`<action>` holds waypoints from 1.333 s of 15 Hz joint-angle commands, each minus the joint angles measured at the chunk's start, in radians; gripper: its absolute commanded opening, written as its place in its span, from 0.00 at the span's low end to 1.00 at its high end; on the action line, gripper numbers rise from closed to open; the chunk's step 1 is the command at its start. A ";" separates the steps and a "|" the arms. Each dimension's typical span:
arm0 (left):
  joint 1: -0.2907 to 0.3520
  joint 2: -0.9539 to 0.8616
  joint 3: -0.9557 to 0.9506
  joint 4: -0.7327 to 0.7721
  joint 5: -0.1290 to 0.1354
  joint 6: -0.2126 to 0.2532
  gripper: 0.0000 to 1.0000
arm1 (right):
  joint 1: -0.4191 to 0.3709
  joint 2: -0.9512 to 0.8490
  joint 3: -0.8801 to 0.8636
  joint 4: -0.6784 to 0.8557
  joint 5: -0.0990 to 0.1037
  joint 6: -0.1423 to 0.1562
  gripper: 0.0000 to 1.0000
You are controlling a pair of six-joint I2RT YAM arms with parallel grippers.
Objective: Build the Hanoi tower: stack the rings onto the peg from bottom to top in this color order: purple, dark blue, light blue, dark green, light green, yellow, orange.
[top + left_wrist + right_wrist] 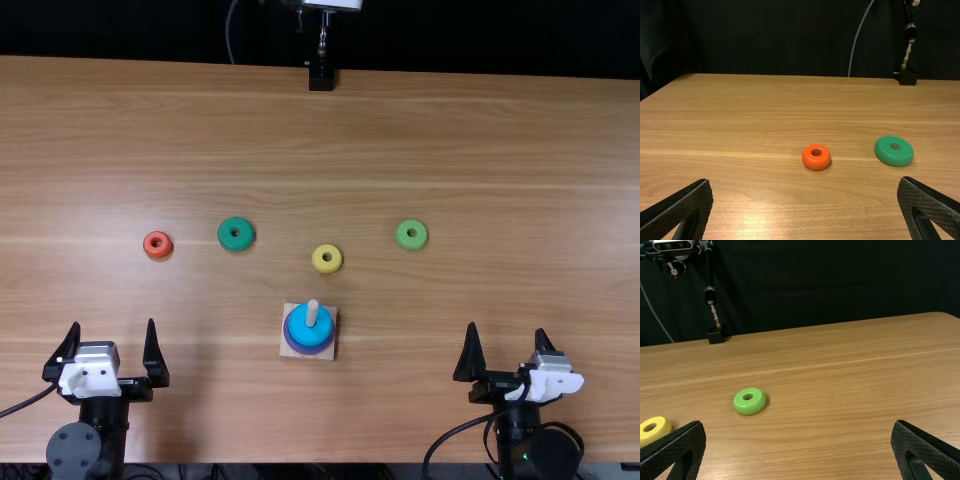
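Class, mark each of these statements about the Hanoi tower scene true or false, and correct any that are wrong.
1. The light blue ring is around the peg. True.
2. The yellow ring is also stacked on the peg. False: the yellow ring lies loose on the table.
3. In the top view, the dark green ring lies between the orange ring and the yellow ring. True.
4. Both grippers are closed. False: the left gripper and right gripper are open.
5. The light green ring touches the yellow ring. False: the light green ring lies apart from it.
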 commanded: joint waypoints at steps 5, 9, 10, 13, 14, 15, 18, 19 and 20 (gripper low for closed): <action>0.011 -0.017 -0.050 -0.016 0.003 0.009 1.00 | -0.009 -0.013 -0.010 -0.022 0.002 -0.002 1.00; -0.005 0.019 0.017 -0.016 0.001 -0.004 1.00 | -0.009 -0.013 -0.010 -0.022 0.000 -0.002 1.00; -0.014 0.082 0.092 -0.027 0.000 -0.004 1.00 | -0.009 -0.013 -0.010 -0.022 0.000 -0.002 1.00; -0.015 0.291 0.286 -0.034 0.007 -0.002 1.00 | -0.009 -0.013 -0.010 -0.022 0.000 -0.002 1.00; -0.023 0.363 0.353 -0.032 0.005 0.000 1.00 | -0.009 -0.013 -0.010 -0.022 0.002 -0.002 1.00; -0.028 0.446 0.405 -0.032 0.005 -0.002 1.00 | -0.009 -0.013 -0.010 -0.022 0.002 -0.002 1.00; -0.032 0.684 0.573 -0.025 0.007 -0.004 1.00 | -0.009 -0.013 -0.010 -0.022 0.002 -0.002 1.00; -0.058 0.757 0.611 -0.023 0.009 0.000 1.00 | -0.009 -0.013 -0.010 -0.022 0.002 -0.002 1.00; -0.095 0.826 0.640 -0.023 0.011 0.002 1.00 | -0.009 -0.013 -0.010 -0.022 0.002 -0.002 1.00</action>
